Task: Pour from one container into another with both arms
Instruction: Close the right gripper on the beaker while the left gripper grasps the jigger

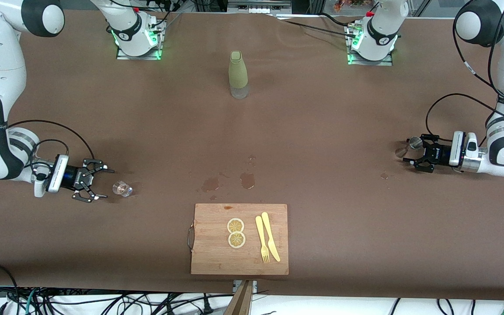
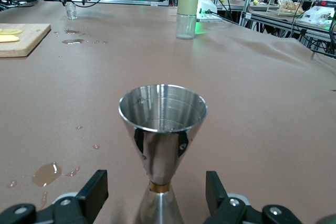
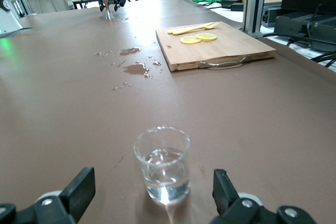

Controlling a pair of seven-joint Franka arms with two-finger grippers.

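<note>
Standing by at both ends of the table, status per item:

left gripper (image 1: 411,153): low at the left arm's end of the table, level with the jigger. Fingers (image 2: 94,190) spread on either side of the jigger's waist with a visible gap on each side, not touching it, nothing held.

jigger (image 1: 408,146): silver hourglass, upright on the brown table cover (image 1: 322,131), between the left gripper's fingers. Upper cone open at the top (left wrist view shows a shiny inner wall; whether any liquid is in it I cannot tell).

right gripper (image 1: 99,183): low at the right arm's end of the table, pointed at the glass cup. Fingers (image 3: 79,187) wide apart, nothing held, cup just ahead of the tips and not yet between them.

glass cup (image 1: 122,188): small, clear, upright on the cover, holding a little clear liquid at the bottom (seen in the right wrist view).

green bottle (image 1: 238,73): upright mid-table, farther from the front camera than everything else.

cutting board (image 1: 217,258): wooden, metal handle, nearest the front camera. Carries two lemon slices (image 1: 236,232), a yellow fork (image 1: 261,239) and a yellow knife (image 1: 271,236) side by side.

wet patches (image 1: 247,180): on the cover between the board and the bottle, close to the board.
</note>
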